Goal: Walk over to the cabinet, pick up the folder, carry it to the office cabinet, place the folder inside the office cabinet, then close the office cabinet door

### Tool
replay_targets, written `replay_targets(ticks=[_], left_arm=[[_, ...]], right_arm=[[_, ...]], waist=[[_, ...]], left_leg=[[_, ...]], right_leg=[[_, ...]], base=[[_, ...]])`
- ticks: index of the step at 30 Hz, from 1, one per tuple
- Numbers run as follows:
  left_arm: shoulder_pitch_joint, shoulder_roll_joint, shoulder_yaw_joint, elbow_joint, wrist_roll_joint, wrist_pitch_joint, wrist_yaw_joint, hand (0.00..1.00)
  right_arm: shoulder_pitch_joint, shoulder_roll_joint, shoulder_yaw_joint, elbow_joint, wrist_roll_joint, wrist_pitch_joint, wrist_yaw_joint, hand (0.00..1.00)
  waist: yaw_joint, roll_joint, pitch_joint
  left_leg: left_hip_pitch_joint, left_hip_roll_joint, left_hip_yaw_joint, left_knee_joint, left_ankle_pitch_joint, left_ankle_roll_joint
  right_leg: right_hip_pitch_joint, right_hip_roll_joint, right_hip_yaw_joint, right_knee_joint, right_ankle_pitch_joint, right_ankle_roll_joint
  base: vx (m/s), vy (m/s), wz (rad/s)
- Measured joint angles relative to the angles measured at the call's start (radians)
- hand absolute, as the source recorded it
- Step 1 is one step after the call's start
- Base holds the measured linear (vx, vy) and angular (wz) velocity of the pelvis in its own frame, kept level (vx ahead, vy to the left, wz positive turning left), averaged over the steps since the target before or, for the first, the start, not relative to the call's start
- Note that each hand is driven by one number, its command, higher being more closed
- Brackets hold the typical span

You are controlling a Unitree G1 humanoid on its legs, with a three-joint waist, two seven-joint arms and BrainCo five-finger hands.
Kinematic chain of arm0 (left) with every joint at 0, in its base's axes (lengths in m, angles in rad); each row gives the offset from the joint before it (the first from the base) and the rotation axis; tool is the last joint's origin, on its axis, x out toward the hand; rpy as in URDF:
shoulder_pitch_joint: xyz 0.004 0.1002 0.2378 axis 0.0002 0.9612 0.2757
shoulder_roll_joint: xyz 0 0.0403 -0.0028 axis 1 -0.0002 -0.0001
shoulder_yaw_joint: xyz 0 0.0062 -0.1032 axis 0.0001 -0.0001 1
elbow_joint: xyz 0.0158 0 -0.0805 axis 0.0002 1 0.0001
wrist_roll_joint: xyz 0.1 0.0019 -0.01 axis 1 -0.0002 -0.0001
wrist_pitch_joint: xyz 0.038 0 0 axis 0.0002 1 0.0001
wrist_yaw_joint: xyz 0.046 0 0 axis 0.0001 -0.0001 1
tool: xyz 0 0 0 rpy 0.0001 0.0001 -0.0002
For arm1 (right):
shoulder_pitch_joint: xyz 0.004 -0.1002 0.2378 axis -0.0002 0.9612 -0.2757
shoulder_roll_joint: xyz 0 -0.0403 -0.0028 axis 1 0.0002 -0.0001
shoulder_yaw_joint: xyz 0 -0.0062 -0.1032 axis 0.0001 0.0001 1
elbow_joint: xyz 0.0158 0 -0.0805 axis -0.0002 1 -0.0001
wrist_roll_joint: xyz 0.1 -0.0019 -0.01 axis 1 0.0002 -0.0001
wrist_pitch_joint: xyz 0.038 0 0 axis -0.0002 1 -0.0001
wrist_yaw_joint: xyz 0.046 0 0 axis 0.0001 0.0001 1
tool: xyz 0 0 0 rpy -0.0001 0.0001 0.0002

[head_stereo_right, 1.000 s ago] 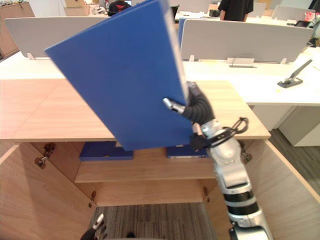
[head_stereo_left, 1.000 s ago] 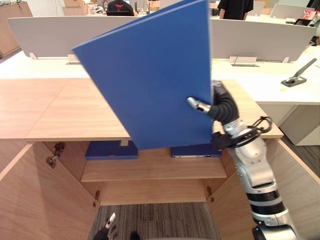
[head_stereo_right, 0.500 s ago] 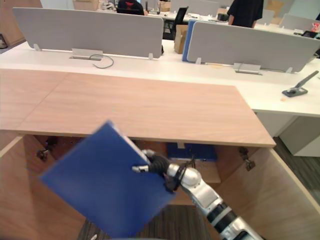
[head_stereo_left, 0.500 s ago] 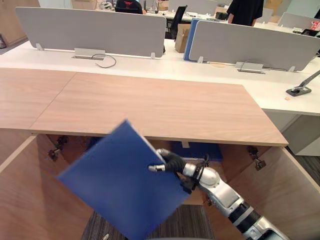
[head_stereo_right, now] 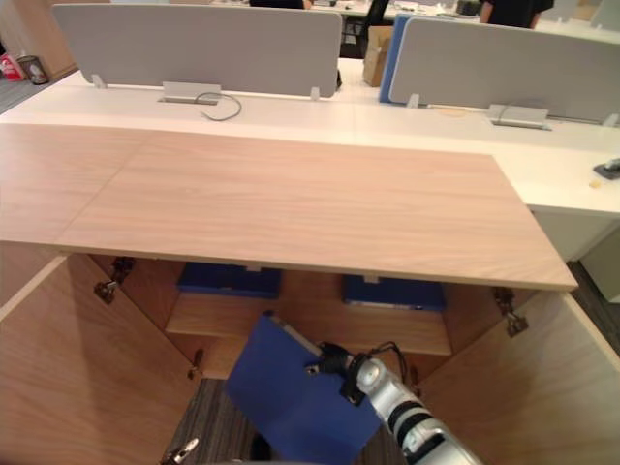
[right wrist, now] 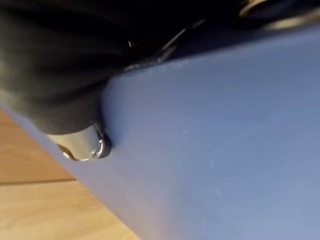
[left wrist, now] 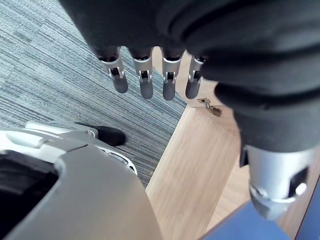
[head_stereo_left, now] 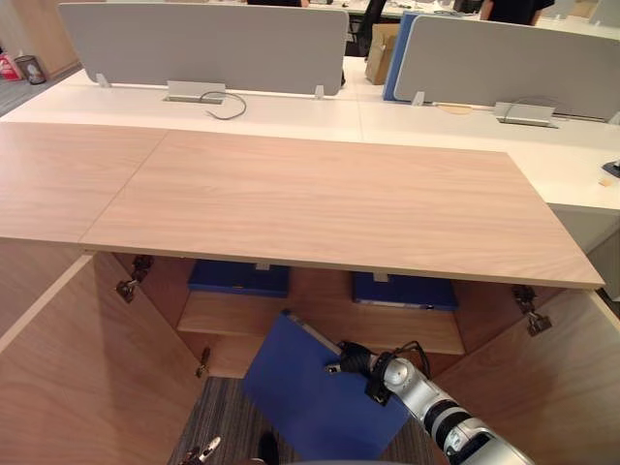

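Folder [head_stereo_left: 315, 412] clamped edgewise in my right hand [head_stereo_left: 352, 361], tilted; far corner could catch shelf [head_stereo_left: 228, 315] lip. Left hand [left wrist: 143, 80] slack.

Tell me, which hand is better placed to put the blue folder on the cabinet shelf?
The right. The right hand grips the folder in front of the shelf, below the cabinet top. The left hand hangs low over the carpet, fingers straight, holding nothing.

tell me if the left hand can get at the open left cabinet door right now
Probably yes: the left hand hangs low, fingers straight and empty, beside the open left door, nothing between; the right hand holds the folder.
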Motion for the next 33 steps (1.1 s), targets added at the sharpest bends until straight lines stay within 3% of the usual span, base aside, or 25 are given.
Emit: replay_targets(ticks=[3, 8, 9, 10, 12, 13, 15, 19, 21, 23, 25, 27, 29, 33], left_arm=[[0.0, -0.005, -0.002, -0.004, 0.0, 0.001, 0.004, 0.0], [-0.001, -0.022, -0.007, -0.01, -0.001, 0.003, 0.005, 0.0], [-0.001, -0.025, -0.008, -0.01, 0.001, 0.003, 0.007, 0.0], [0.0, -0.027, -0.008, -0.01, 0.002, 0.003, 0.01, 0.0], [0.002, -0.035, -0.008, -0.01, 0.016, 0.005, 0.017, 0.0], [0.002, -0.038, -0.008, -0.011, 0.023, 0.006, 0.018, 0.0], [0.008, -0.048, -0.006, -0.031, 0.034, 0.006, 0.026, 0.0], [0.011, -0.061, -0.004, -0.053, 0.036, 0.007, 0.038, 0.0], [0.009, -0.071, -0.004, -0.107, 0.074, 0.007, 0.046, 0.0], [-0.01, -0.073, -0.007, -0.145, 0.078, 0.005, 0.053, 0.0], [-0.024, -0.086, -0.028, -0.194, 0.078, 0.004, 0.066, 0.0], [-0.029, -0.086, -0.041, -0.221, 0.077, 0.003, 0.073, 0.0], [-0.029, -0.083, -0.052, -0.259, 0.073, 0.002, 0.075, 0.0], [-0.027, -0.082, -0.071, -0.327, 0.05, 0.002, 0.087, 0.0]], right_arm=[[-0.002, 0.019, -0.142, 0.055, 0.204, 0.029, -0.037, 1.0], [-0.025, 0.066, -0.435, 0.073, 0.758, 0.035, -0.13, 1.0], [-0.028, 0.085, -0.5, 0.051, 0.958, 0.022, -0.141, 1.0], [-0.028, 0.099, -0.53, 0.027, 1.052, 0.011, -0.145, 1.0], [-0.023, 0.172, -0.626, -0.133, 1.333, -0.066, -0.149, 1.0], [-0.02, 0.186, -0.638, -0.176, 1.385, -0.09, -0.148, 1.0], [0.012, 0.202, -0.645, -0.289, 1.471, -0.166, -0.15, 1.0], [0.074, 0.252, -0.65, -0.408, 1.557, -0.236, -0.153, 1.0], [0.082, 0.26, -0.636, -0.487, 1.573, -0.26, -0.17, 1.0], [0.072, 0.259, -0.602, -0.578, 1.578, -0.284, -0.192, 1.0], [0.016, 0.253, -0.574, -0.668, 1.577, -0.296, -0.219, 1.0], [-0.035, 0.237, -0.566, -0.698, 1.576, -0.297, -0.243, 1.0], [-0.116, 0.207, -0.561, -0.735, 1.575, -0.306, -0.259, 1.0], [-0.263, 0.138, -0.576, -0.793, 1.577, -0.331, -0.307, 1.0]], waist=[[0.007, 0.011, 0.015], [0.005, 0.052, 0.042], [0.007, 0.06, 0.048], [0.007, 0.065, 0.052], [0.002, 0.083, 0.066], [0.001, 0.087, 0.069], [0.003, 0.092, 0.082], [0.004, 0.105, 0.107], [0.009, 0.116, 0.159], [0.011, 0.126, 0.219], [0.013, 0.165, 0.296], [0.016, 0.169, 0.319], [0.021, 0.178, 0.333], [0.026, 0.193, 0.384]], left_leg=[[0.017, 0.002, -0.012, 0.0, 0.0, 0.0], [0.025, 0.014, -0.017, -0.001, 0.0, -0.001], [0.024, 0.015, -0.018, -0.001, 0.0, -0.001], [0.023, 0.016, -0.018, -0.001, 0.0, -0.001], [0.014, 0.018, -0.019, 0.0, 0.0, 0.0], [0.011, 0.019, -0.02, 0.0, 0.0, 0.0], [0.002, 0.02, -0.026, 0.0, 0.002, 0.002], [-0.015, 0.031, -0.03, 0.001, 0.004, 0.002], [-0.049, 0.045, -0.019, 0.057, -0.015, -0.002], [-0.155, 0.075, -0.011, 0.216, -0.079, 0.004], [-0.339, 0.16, 0.004, 0.538, -0.214, 0.007], [-0.429, 0.183, 0.002, 0.664, -0.268, 0.002], [-0.558, 0.188, 0.003, 0.783, -0.3, 0.01], [-0.736, 0.192, -0.005, 0.951, -0.334, 0.02]], right_leg=[[0.022, 0.009, -0.003, -0.012, 0.001, 0.0], [0.033, 0.02, -0.004, -0.023, 0.003, -0.003], [0.033, 0.022, -0.004, -0.025, 0.003, -0.003], [0.033, 0.023, -0.004, -0.026, 0.003, -0.003], [0.03, 0.029, -0.006, -0.036, 0.009, -0.007], [0.03, 0.031, -0.007, -0.04, 0.011, -0.007], [0.032, 0.037, -0.019, -0.05, 0.013, -0.007], [0.027, 0.047, -0.033, -0.053, 0.013, -0.01], [-0.008, 0.036, -0.03, 0.008, -0.011, -0.025], [-0.08, 0.019, -0.028, 0.113, -0.036, -0.035], [-0.212, 0.006, -0.024, 0.329, -0.1, -0.05], [-0.307, -0.019, 0.008, 0.464, -0.165, -0.056], [-0.441, -0.06, 0.037, 0.598, -0.238, -0.087], [-0.634, -0.115, 0.092, 0.809, -0.301, -0.094]], base=[[0.01, -0.018, 0.01], [0.0, 0.0, 0.0], [0.0, 0.0, 0.0], [0.0, 0.0, 0.0], [0.0, 0.0, 0.0], [0.03, -0.017, 0.05], [0.04, -0.018, 0.11], [0.04, -0.03, 0.07], [-0.02, -0.049, -0.06], [-0.14, -0.1, -0.12], [-0.24, -0.124, -0.26], [-0.2, -0.134, -0.18], [-0.2, -0.126, -0.05], [-0.2, -0.059, 0.06]])
